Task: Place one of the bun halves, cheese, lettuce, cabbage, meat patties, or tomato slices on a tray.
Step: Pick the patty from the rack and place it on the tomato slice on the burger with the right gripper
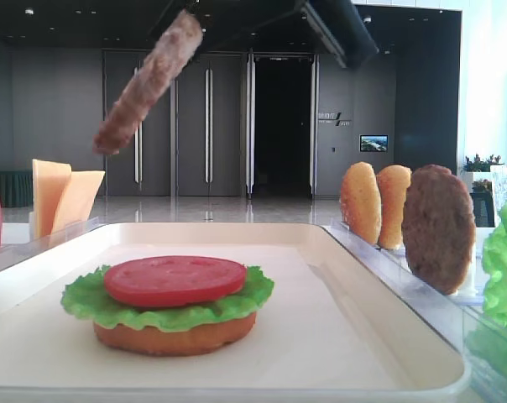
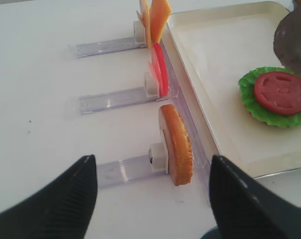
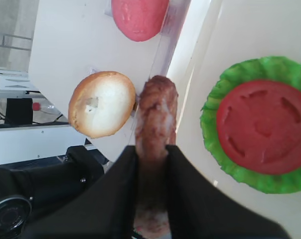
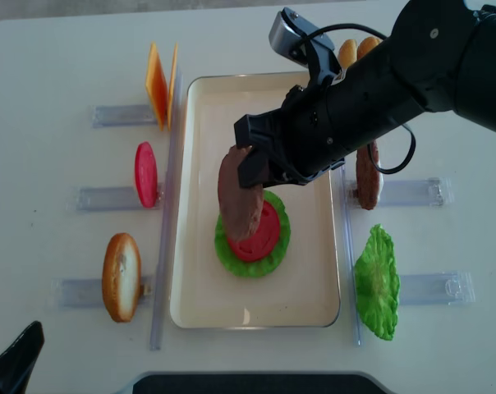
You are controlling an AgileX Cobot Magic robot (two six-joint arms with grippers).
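Left gripper [image 2: 153,199] hovers at 7 o'clock of the tray [image 4: 200,304], jaws wide, empty, off to the lower left of the spare bun half [image 4: 121,276]. Right gripper [image 4: 260,168] is clamped on a meat patty [image 4: 238,201], held in the air above the tray, just at 11 o'clock of the tomato slice [image 4: 260,234] on lettuce [image 4: 231,261] and bun. Step: bring patty over the tomato, lay it flat, lower until touching, then release; dropping it tilted risks sliding off. Patty hangs on edge, long axis roughly 12-to-6 overhead, tilted in the front view.
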